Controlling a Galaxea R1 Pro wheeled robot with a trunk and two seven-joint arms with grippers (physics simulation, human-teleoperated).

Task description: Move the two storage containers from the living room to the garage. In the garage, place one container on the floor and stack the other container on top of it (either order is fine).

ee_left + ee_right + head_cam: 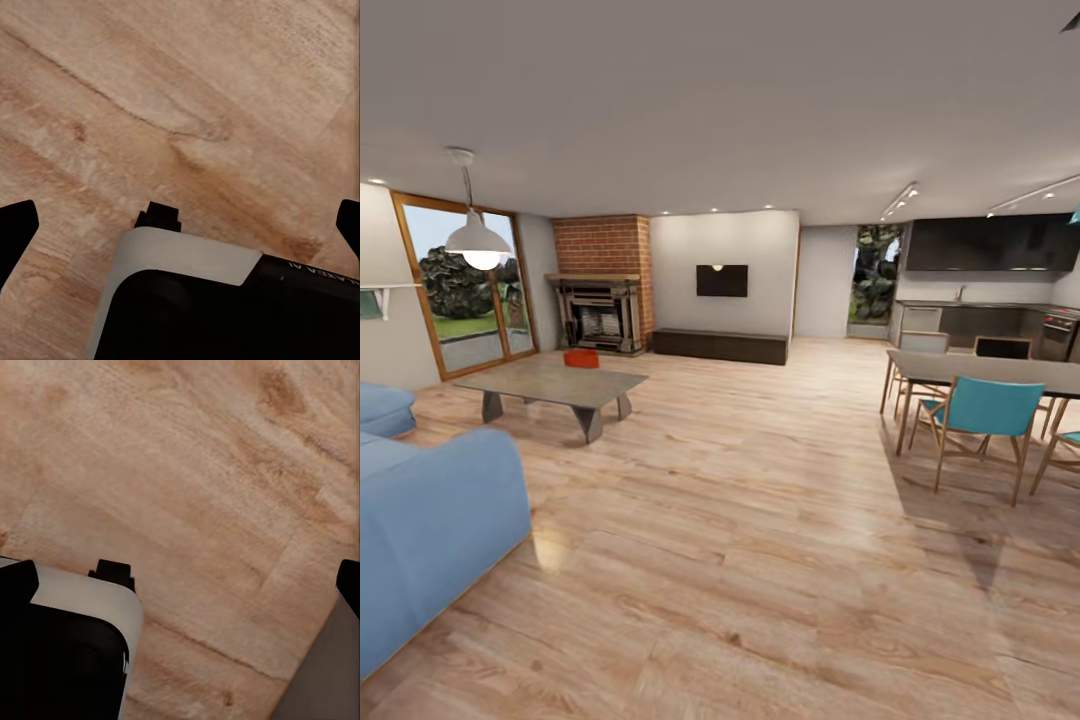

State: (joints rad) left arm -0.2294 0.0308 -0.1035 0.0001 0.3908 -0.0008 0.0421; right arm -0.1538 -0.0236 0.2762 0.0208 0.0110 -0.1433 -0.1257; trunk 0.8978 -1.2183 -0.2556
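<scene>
Head view looks across the living room [740,480] with its light wood-plank flooring. Nearest, at the left, a blue sofa [430,520] fills the corner of the picture. Beyond it stands a low grey coffee table [550,385], and on the floor beyond its far edge rests an orange-red storage container [581,358]; whether this is one bin or two stacked or side by side cannot be told at this range. At the right, a dining table [980,372] stands with a teal chair [985,415] pulled up on its near side. Farther back, a white pendant lamp [478,240] hangs before a glazed door [465,290]. Against the far wall stand the red-brick fireplace [603,285], a long dark low cabinet [720,346] and, above it, a black TV [721,280]. A dark kitchen [990,300] lies at the far right.

Each wrist view looks down on plank flooring and part of the robot's own dark and white body. The left gripper [180,225] has its black fingertips at opposite edges of the picture, spread wide and holding nothing. The right gripper [180,585] is spread just as wide, also empty.
</scene>
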